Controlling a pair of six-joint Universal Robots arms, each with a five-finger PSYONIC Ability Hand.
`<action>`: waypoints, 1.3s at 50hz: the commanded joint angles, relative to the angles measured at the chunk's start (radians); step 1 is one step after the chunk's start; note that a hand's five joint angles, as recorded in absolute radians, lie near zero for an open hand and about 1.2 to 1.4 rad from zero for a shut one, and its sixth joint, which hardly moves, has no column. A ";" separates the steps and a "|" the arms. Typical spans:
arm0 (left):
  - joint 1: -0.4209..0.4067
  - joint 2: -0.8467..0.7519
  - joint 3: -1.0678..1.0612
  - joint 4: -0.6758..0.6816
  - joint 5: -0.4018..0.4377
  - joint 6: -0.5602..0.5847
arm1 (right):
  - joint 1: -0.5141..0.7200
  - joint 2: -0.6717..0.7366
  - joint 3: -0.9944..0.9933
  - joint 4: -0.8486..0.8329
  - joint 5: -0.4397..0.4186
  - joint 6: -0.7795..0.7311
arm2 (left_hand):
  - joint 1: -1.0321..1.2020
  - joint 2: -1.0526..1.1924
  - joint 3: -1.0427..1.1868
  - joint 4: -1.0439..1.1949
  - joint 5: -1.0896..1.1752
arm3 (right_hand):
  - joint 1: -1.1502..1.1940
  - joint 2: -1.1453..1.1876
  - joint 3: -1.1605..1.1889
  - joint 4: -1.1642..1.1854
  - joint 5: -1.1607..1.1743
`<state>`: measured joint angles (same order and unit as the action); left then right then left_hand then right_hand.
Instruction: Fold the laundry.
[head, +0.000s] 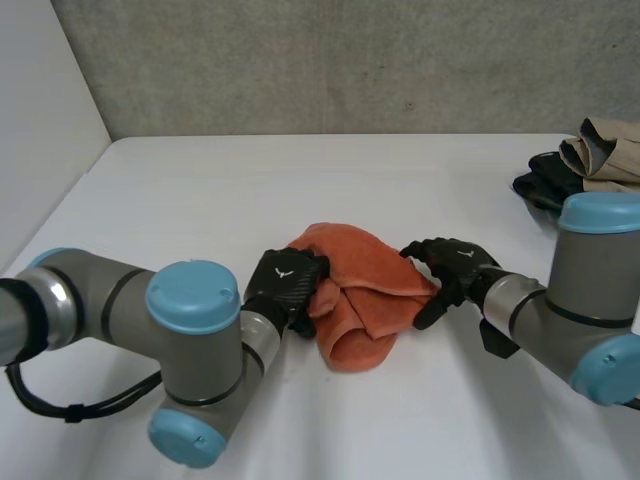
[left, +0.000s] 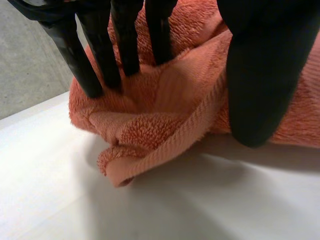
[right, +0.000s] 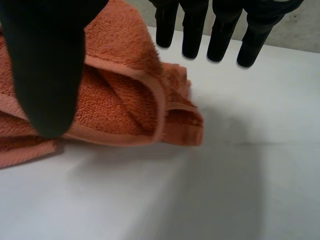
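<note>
An orange towel (head: 355, 295) lies crumpled in a loose bundle at the middle of the white table (head: 300, 190). My left hand (head: 285, 285) is at the towel's left edge. In the left wrist view its straight fingers (left: 125, 45) rest their tips on the towel (left: 165, 115), and the thumb (left: 265, 75) stands apart in front of a hemmed fold; the hand is open. My right hand (head: 450, 270) is at the towel's right edge, open. Its fingers (right: 192, 30) hang straight above the table just past a folded corner of the towel (right: 120, 95), and its thumb (right: 47, 65) is in front of the cloth.
A pile of other laundry, beige cloth (head: 605, 150) over black cloth (head: 545, 182), sits at the table's far right. A grey wall runs along the back edge, and a pale wall stands at the left.
</note>
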<state>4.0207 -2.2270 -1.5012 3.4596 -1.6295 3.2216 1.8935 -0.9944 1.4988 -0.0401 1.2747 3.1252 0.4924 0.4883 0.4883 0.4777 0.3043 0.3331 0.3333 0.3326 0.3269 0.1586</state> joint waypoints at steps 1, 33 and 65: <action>0.003 -0.056 0.068 0.007 -0.018 0.067 | 0.029 0.085 -0.094 -0.006 0.003 0.012 | 0.731 0.735 0.735 0.746 0.744 | 0.575 0.575 0.576 0.581 0.575; 0.219 0.328 0.053 -0.053 0.053 0.096 | 0.007 -0.294 -0.236 0.157 0.083 -0.790 | 0.904 0.908 0.908 0.919 0.917 | 1.063 1.063 1.064 1.069 1.063; 0.262 0.349 0.103 0.443 0.062 0.236 | 0.061 -0.217 -0.198 -0.354 0.177 -0.767 | 0.904 0.908 0.908 0.919 0.917 | 1.063 1.063 1.064 1.069 1.063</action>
<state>4.2683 -1.9321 -1.1571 3.9454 -1.5709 3.4597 1.9375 -1.1835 1.1342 -0.5892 1.4566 2.3584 1.1464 1.1995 1.1928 1.2000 0.9865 1.0869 1.1631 1.1903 1.1977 1.0232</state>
